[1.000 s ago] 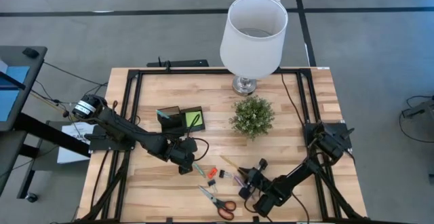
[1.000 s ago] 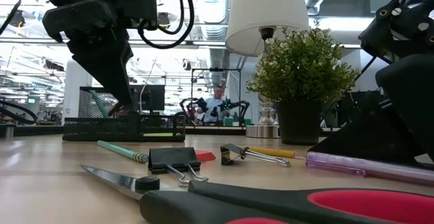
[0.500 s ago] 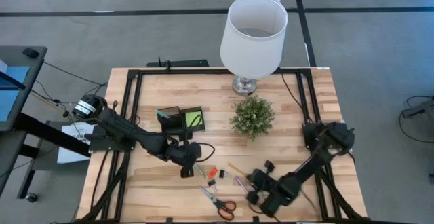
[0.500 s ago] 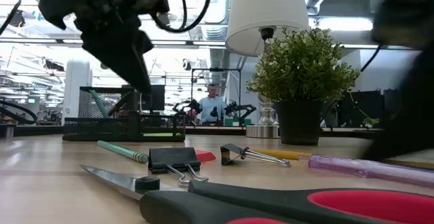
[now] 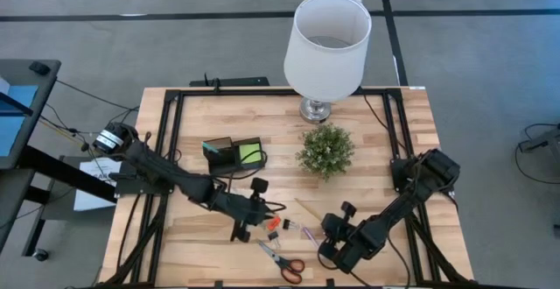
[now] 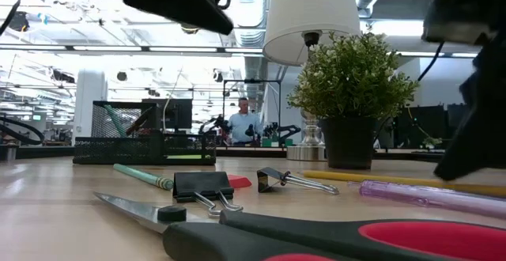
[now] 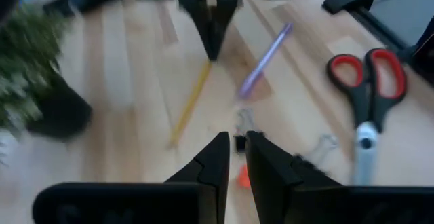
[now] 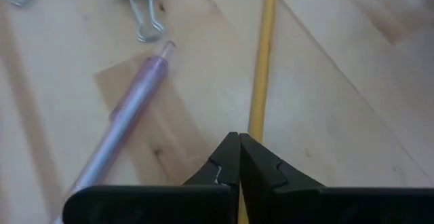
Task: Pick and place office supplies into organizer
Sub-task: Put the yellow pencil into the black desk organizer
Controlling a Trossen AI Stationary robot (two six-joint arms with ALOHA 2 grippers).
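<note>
1. Right end effector [image 8: 239, 142] hangs over the near bench [image 5: 411, 140] edge, fingers pressed together on nothing, tips above the yellow pencil [image 8: 262, 61] and beside the pink pen [image 8: 129, 119].
2. Left end effector [image 7: 232, 146] hovers narrowly parted and empty above the black clips [image 6: 204, 188].
3. Red-handled scissors [image 5: 282, 257] lie nearest the front.
4. Organizer [image 5: 233, 155] sits farther back, left of the plant [image 5: 325, 149], sticky-note pad [image 5: 249, 155] in its tray.

The organizer [image 5: 233, 154] sits left of the plant [image 5: 325, 150], with the lamp [image 5: 325, 48] behind the plant. Nearer the front edge lie clips [image 5: 273, 226], a pencil [image 5: 308, 211], a pen [image 5: 305, 231] and scissors [image 5: 281, 258].
</note>
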